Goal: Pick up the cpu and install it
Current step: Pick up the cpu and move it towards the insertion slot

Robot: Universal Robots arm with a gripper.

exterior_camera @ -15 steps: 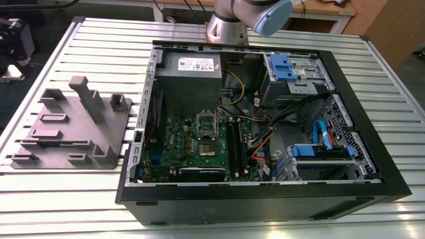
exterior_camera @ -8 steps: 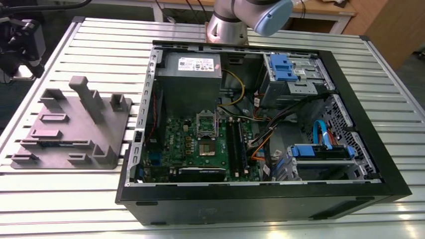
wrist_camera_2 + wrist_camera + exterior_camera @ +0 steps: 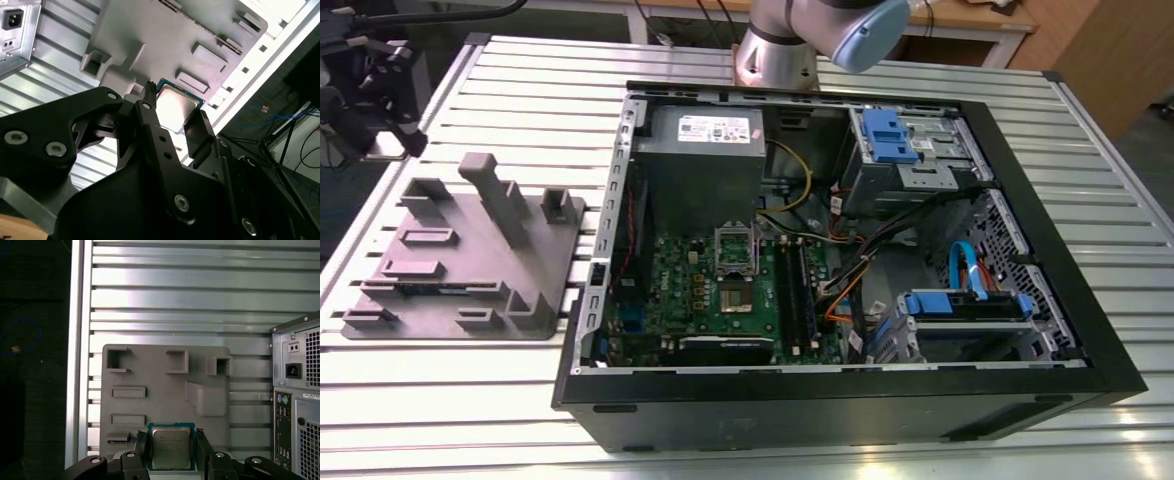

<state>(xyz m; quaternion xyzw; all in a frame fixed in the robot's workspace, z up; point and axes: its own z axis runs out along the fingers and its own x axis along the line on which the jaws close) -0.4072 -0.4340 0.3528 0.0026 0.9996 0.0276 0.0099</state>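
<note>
The cpu, a thin square chip with a silvery top and a pale green rim, hangs well above the grey plastic tray. My gripper is shut on it, a black finger against each of two opposite edges. In the second wrist view the cpu sits between the black fingers with the tray beyond it. In the exterior view, the tray lies on the exterior view's left. The open computer case shows the motherboard's socket with its silver frame raised.
The slatted aluminium table carries everything. The case's rear panel stands beside the tray. Inside the case are black memory sticks, orange and blue cables, drive bays and a power supply. The arm's elbow reaches in beyond the case.
</note>
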